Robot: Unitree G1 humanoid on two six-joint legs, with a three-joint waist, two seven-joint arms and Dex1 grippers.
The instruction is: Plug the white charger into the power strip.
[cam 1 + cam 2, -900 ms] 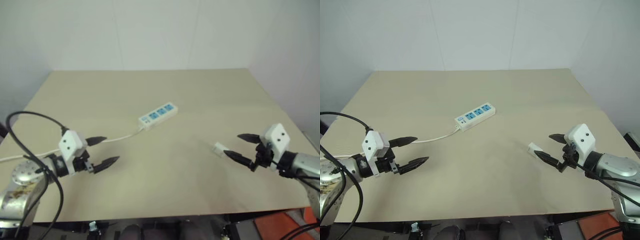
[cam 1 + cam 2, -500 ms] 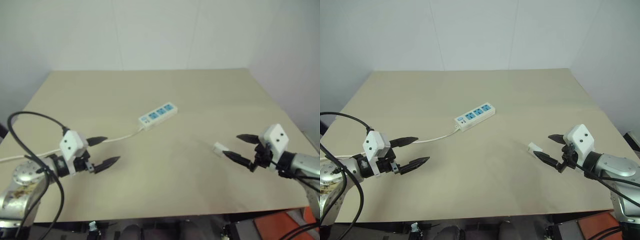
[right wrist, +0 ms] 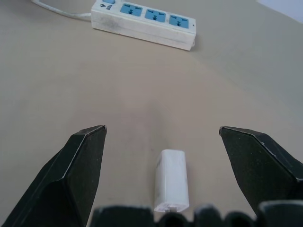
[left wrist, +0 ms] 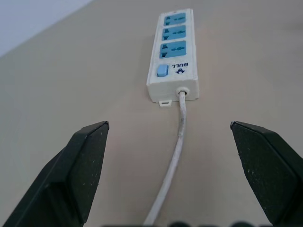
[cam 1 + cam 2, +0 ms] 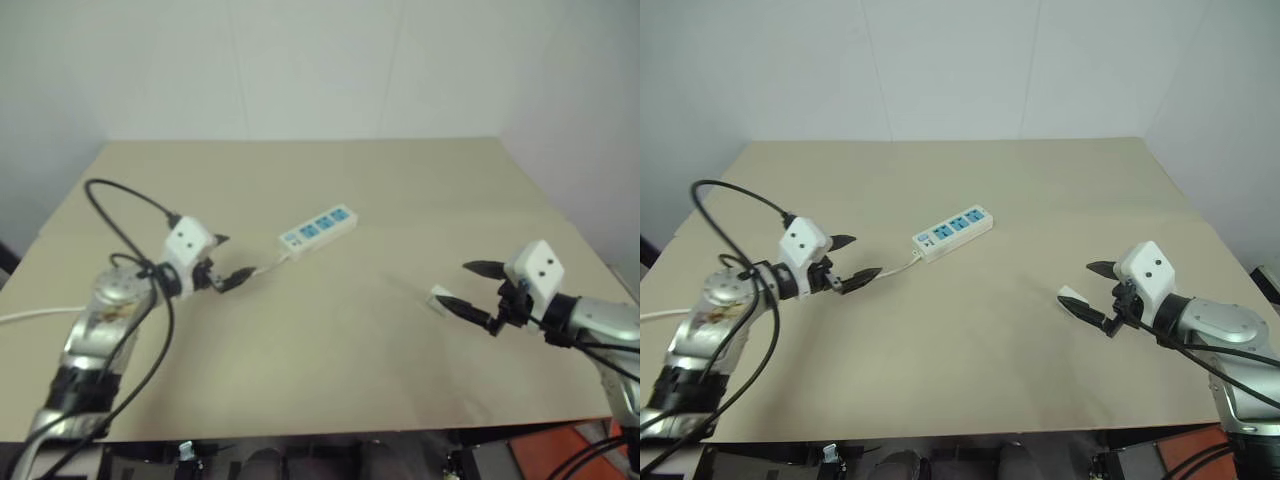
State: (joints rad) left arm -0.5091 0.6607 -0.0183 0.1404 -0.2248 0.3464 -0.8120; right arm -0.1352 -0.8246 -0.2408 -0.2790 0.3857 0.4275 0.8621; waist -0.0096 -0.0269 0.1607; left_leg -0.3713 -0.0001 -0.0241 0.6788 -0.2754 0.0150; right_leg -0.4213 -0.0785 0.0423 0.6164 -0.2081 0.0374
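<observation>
Between the spread right gripper [image 3: 161, 137] fingers lies the white charger [image 3: 171, 179], seemingly untouched; left gripper [image 4: 169, 128] gapes toward the power strip [image 4: 173, 52].

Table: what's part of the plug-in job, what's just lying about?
Job:
- charger, loose on the table between the open right hand fingers
- power strip, sockets empty
- open left hand, lined up on the strip's cord

Lying about:
- nothing else on the table

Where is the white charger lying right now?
In the head views the white charger lies flat on the table at the robot's right, between the open right gripper's fingers, unheld and well apart from the power strip.
</observation>
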